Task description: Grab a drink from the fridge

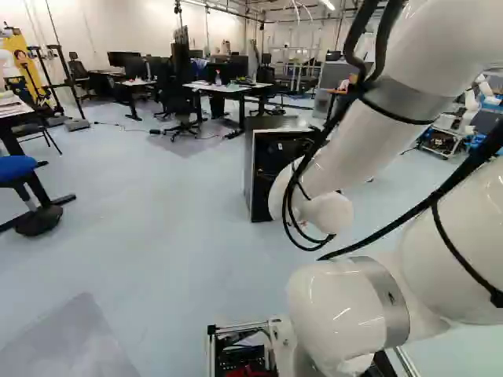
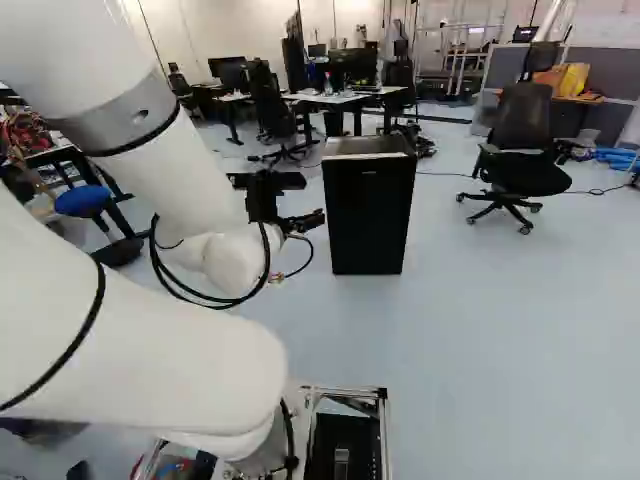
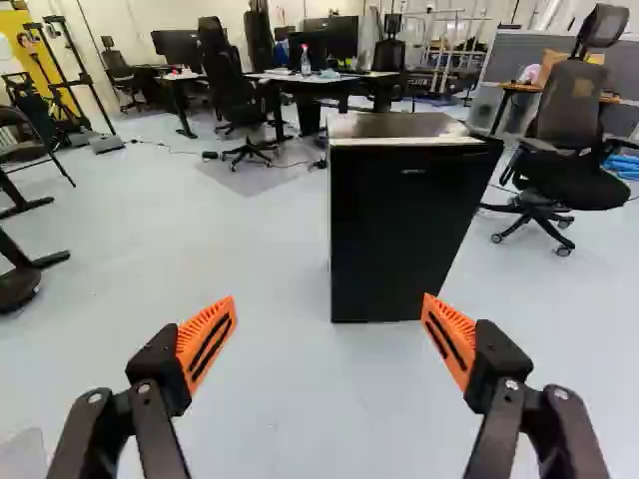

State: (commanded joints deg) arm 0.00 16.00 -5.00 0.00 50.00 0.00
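I operate the gripper at the end of the white arm, which extends forward from its base joint. The two fingers are spread wide, with a broad gap between their orange pads and nothing held there. Both fingers are clear of the fridge, the task's unit, which stands upright on the pale floor ahead of the gripper and slightly to its right. I read its black front as closed; its flat top is dark, with a light strip along the front edge. To the right of the fridge, and apart from it, is a black office chair on castors. Behind the fridge, on the far side, I locate desks carrying monitors, plus a spray bottle standing on a desktop. Dark chairs are positioned at these desks. At the far right, grey partitions stand behind a small table bearing a yellow bag. On the left, nearer to my base, is a stool with a blue seat.
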